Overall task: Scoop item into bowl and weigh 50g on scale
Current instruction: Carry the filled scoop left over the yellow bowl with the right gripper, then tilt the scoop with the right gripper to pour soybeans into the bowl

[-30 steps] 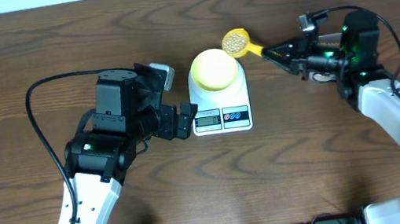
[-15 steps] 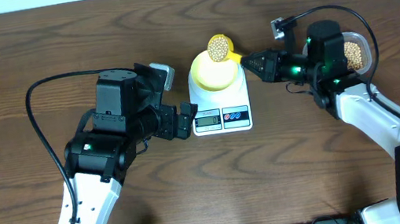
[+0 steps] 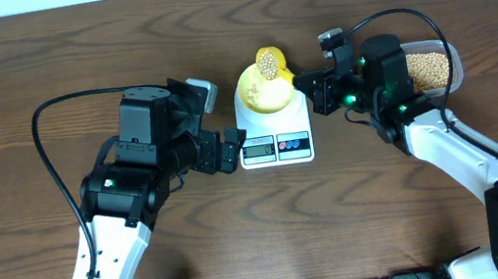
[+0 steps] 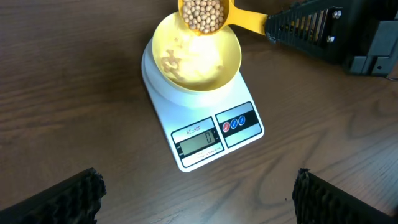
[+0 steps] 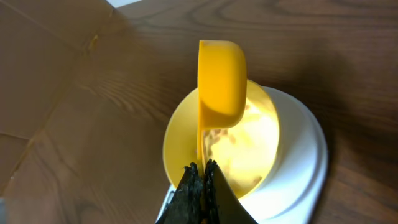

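Note:
The pale yellow bowl (image 3: 265,95) stands on the white scale (image 3: 276,145), with a few beans (image 4: 170,62) in it. My right gripper (image 3: 302,80) is shut on the handle of a bright yellow scoop (image 3: 269,62), held tilted over the bowl's far rim and heaped with beans (image 4: 203,14). In the right wrist view the scoop (image 5: 221,81) shows its underside above the bowl (image 5: 264,146), the jaws (image 5: 203,169) pinching its thin handle. My left gripper (image 3: 231,150) stands open just left of the scale, and its wrist view shows the scale, bowl and scoop beyond its fingers.
A clear plastic tub (image 3: 432,67) filled with beans sits at the right, behind my right arm. The scale's display (image 4: 198,140) and three round buttons (image 4: 234,123) face the left wrist camera. Brown wooden table lies all around.
My right arm has swung left with the loaded scoop, from the bowl's far right rim to over the bowl, tipping it sideways. The tub has come into view. The left arm has not moved.

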### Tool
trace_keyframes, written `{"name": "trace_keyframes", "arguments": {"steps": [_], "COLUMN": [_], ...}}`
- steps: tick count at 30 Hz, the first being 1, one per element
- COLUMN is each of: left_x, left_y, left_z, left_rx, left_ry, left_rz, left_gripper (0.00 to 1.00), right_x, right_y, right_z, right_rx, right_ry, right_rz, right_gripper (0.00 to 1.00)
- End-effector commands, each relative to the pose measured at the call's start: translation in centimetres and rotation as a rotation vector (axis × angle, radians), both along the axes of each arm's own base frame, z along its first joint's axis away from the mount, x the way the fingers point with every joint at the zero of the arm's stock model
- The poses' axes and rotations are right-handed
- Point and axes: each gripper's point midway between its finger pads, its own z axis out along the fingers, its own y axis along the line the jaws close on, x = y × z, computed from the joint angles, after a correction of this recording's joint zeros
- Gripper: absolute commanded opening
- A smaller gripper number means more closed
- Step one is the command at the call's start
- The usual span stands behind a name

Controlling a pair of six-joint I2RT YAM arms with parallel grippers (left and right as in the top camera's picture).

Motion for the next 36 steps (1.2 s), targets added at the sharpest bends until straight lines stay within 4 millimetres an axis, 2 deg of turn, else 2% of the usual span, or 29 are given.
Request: {"name": "trace_keyframes", "arguments": {"steps": [1,6,12,28,36], "left_x": [-0.1,-0.1,-0.1,-0.1,-0.1], "left_y": [-0.2,-0.2,-0.2,-0.2,-0.2], "left_z": [-0.1,-0.1,-0.1,-0.1,-0.1], "left_rx": [0.000,0.000,0.000,0.000,0.000], "left_ry": [0.001,0.001,0.001,0.001,0.001], "left_rz": [-0.015,-0.015,-0.015,-0.015,-0.015], "left_gripper": [0.99,0.99,0.99,0.99,0.99], "right_x": [0.4,0.3,0.1,-0.1,0.2], "right_y": [-0.2,-0.2,-0.1,-0.4,-1.0], "right_z": [0.0,0.2,1.6,1.1,2.3], "right_rx": [-0.046,-0.065,-0.094,-0.187,-0.239], "right_ry": [-0.046,-0.077,-0.154,-0.226,-0.299], "right_rz": [0.004,0.021,0.051,0.102,0.087], "right_gripper": [0.01,0.01,0.01,0.01,0.01]}}
